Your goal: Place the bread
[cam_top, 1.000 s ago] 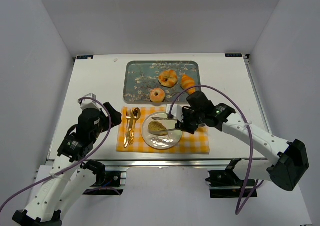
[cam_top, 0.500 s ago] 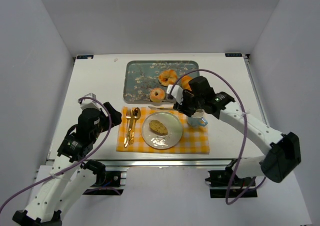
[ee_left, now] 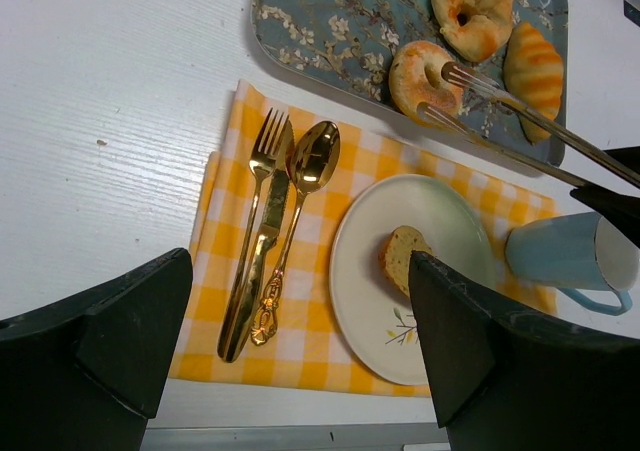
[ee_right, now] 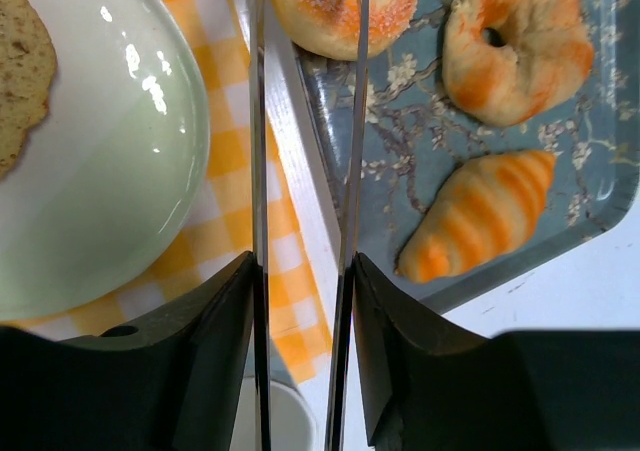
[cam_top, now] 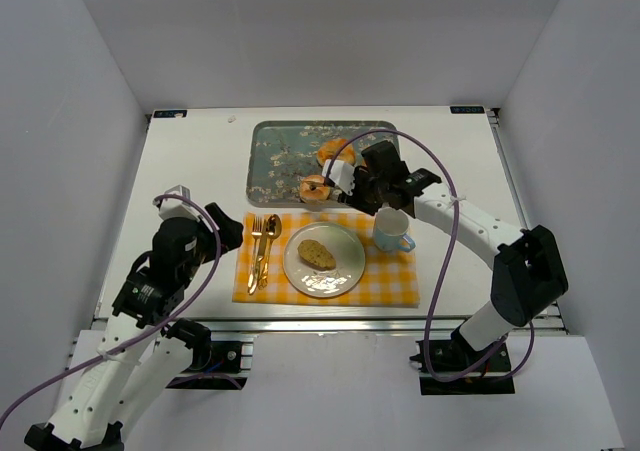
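Two arms stand at the near edge of the table (cam_top: 190,161). At the near left corner the left gripper (ee_left: 300,301) hangs above the surface with its fingers wide apart and nothing between them.

Just beyond, along the near edge, lies a yellow checked cloth (cam_top: 390,281). On its left part gold cutlery (cam_top: 262,251) lies side by side: a fork, a knife and a spoon, handles toward the near edge. In the middle of the cloth sits a white plate (cam_top: 342,273) holding one bread slice (cam_top: 316,254), flat and a little left of centre. At the cloth's far right corner a blue mug (cam_top: 392,229) stands upright; what it holds cannot be seen.

The right gripper (ee_right: 300,321) is clamped on a pair of metal tongs (ee_right: 258,171), whose arms stand a little apart. Their tips reach a sugared doughnut (cam_top: 315,189) at the near edge of the flowered tray (cam_top: 280,156), one tip over its top, the other at its near side. Farther back on the tray lie a ring pastry (ee_right: 515,46) and, toward the right edge, a croissant (ee_right: 480,226)
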